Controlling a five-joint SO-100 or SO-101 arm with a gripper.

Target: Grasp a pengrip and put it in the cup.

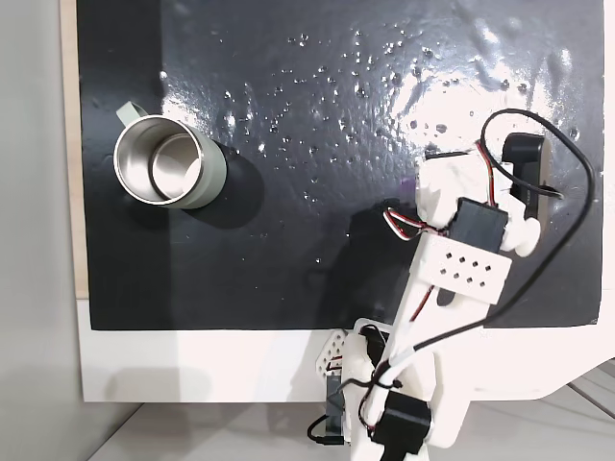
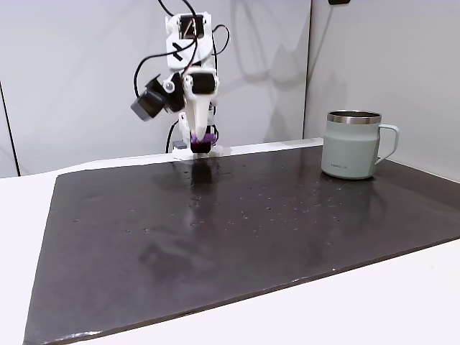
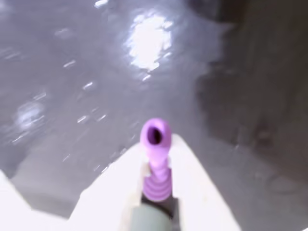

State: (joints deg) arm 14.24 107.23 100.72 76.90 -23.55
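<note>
My gripper [image 3: 156, 147] is shut on the light-purple ribbed pengrip [image 3: 157, 179], whose hollow end sticks out past the white fingers [image 3: 115, 183]. In a fixed view the gripper [image 2: 203, 146] points down with the purple pengrip [image 2: 204, 137] at its tip, low over the far edge of the black mat. The sage-green cup [image 2: 351, 146] with its steel rim stands upright far to the right there. Seen from above, the cup [image 1: 204, 165] sits at the mat's upper left, empty inside, and the arm [image 1: 461, 254] is at the right.
A shiny black mat [image 1: 317, 106] with small glints covers the white table [image 2: 402, 295]. The arm's base [image 1: 384, 403] and loose cables [image 1: 567, 211] are at the bottom right of the view from above. Walls [image 2: 72, 72] stand behind the table.
</note>
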